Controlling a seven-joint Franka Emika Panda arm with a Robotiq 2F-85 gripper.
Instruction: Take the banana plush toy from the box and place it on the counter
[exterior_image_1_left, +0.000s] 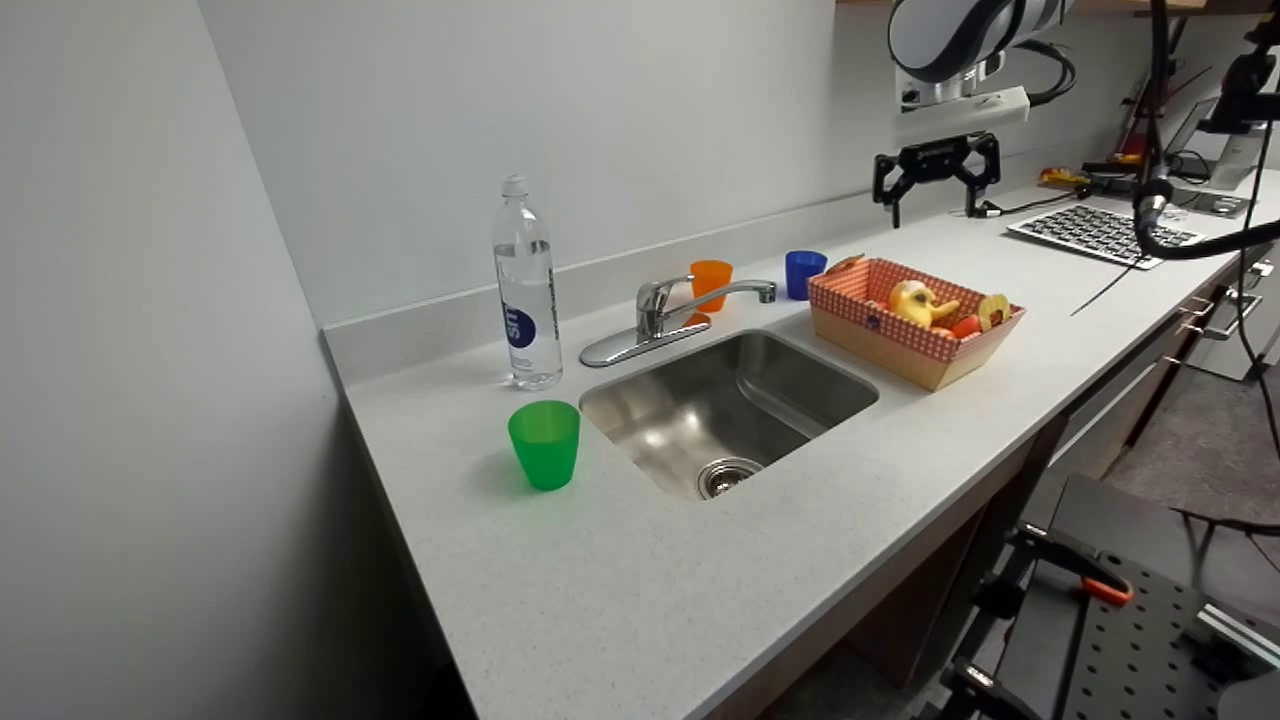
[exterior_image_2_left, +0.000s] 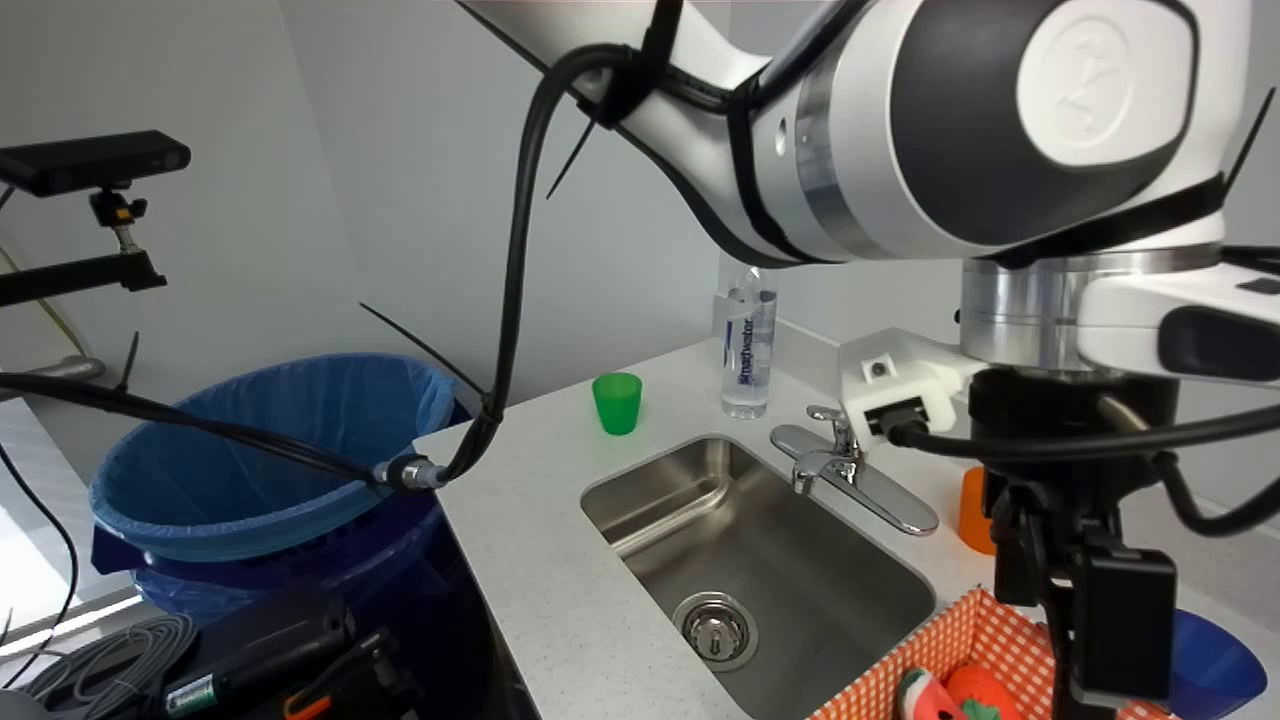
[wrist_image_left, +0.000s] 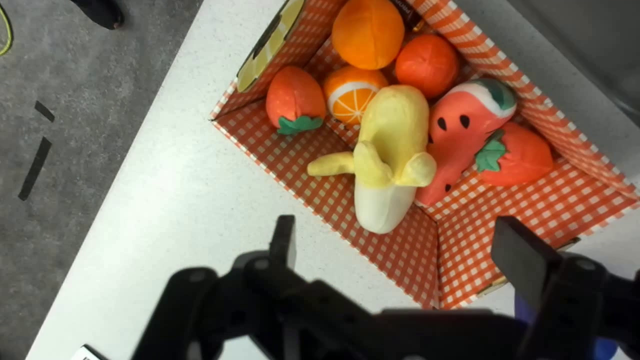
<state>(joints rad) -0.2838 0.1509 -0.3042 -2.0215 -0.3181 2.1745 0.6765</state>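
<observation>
Banana plush toy (wrist_image_left: 387, 150) lies in the box (wrist_image_left: 402, 255).

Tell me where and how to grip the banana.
Come from above, probably, and pinch the banana across its yellow half, clear of the splayed flaps: its length lies crosswise to the spread of the open gripper, and the box walls it in.

Banana toy (wrist_image_left: 391, 147): yellow peel, white end
Box (exterior_image_1_left: 880, 347): orange-red and white check, tan lower outside
Counter (exterior_image_1_left: 600, 580): white, faintly speckled
Gripper (exterior_image_1_left: 934, 215): black
Watermelon toy (wrist_image_left: 460, 136): pink-red, dark spots, green and white edge
Cups (exterior_image_1_left: 545, 445): green, orange, blue
Sink (exterior_image_2_left: 800, 590): silver-grey
</observation>
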